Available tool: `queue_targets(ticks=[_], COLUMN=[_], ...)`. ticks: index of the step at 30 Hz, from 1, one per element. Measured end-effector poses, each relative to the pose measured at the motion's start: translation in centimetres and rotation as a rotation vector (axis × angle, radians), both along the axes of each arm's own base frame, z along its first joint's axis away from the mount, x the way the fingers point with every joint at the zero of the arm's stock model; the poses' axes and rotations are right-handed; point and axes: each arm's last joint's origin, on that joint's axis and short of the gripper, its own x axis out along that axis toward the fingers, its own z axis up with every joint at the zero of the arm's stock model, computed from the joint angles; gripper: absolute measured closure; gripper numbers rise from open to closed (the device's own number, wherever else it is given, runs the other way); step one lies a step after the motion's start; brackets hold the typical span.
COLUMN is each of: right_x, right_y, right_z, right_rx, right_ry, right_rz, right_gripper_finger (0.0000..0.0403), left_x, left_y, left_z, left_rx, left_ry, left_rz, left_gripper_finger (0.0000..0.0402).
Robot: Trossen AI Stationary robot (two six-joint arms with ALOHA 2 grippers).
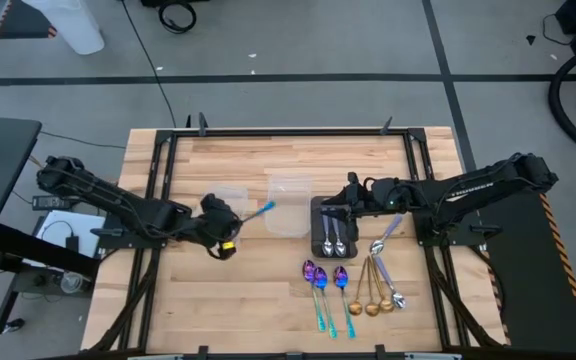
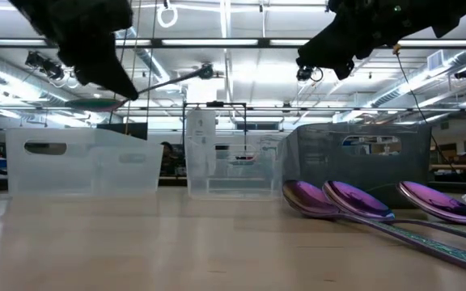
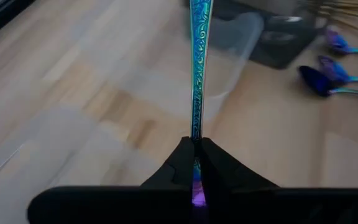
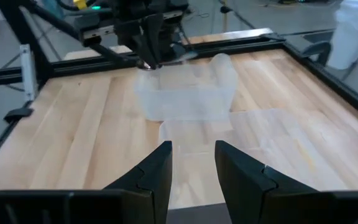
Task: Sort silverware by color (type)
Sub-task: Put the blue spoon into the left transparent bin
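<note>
My left gripper (image 1: 236,228) is shut on an iridescent spoon (image 1: 256,214), held in the air beside two clear tubs (image 1: 290,205). The spoon's teal handle (image 3: 197,56) sticks out past the fingers toward the middle tub. Three purple-bowled spoons (image 1: 326,288) lie flat on the table near the front, gold spoons (image 1: 370,290) lie beside them, and a silver spoon (image 1: 382,240) lies just behind. Two silver spoons (image 1: 334,238) lie in the dark tray (image 1: 318,215). My right gripper (image 4: 192,155) hovers open above the tray's far end, holding nothing. My left gripper pinches the spoon between its two fingers at the neck, where the handle meets the purple bowl (image 3: 197,186). The fingers cross the spoon at a steep angle, so the handle (image 3: 196,112) sticks out to one side and the bowl to the other. The spoon is lifted clear of the table, its handle slanting up in the low view (image 2: 172,81).
The clear tubs (image 2: 87,162) and the dark tray stand in a row across the table's middle. A black frame (image 1: 288,132) borders the table. Bare wood (image 1: 238,300) lies in front of the left arm.
</note>
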Motion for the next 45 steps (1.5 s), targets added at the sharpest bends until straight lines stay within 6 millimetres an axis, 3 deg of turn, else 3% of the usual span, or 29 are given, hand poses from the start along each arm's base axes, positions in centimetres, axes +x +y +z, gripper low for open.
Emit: queue_targets(ticks=[11, 30, 45], right_x=[0.0, 0.0, 0.0], right_y=[-0.2, -0.2, -0.2], right_z=[0.0, 0.0, 0.0], right_rx=[-0.027, -0.053, -0.053], right_ry=[0.005, 0.001, 0.004], right_rz=[-0.049, -0.067, -0.067], right_gripper_finger=[0.0271, 0.0271, 0.0271], left_x=[-3.5, -4.5, -5.3], left_y=[2.0, 2.5, 2.8], left_z=[-1.2, -2.0, -6.6], left_rx=[-0.081, -0.121, -0.133], left_ry=[-0.028, 0.022, -0.053], left_rz=[0.201, 0.353, 0.382], left_gripper_finger=[0.0380, 0.0379, 0.0379])
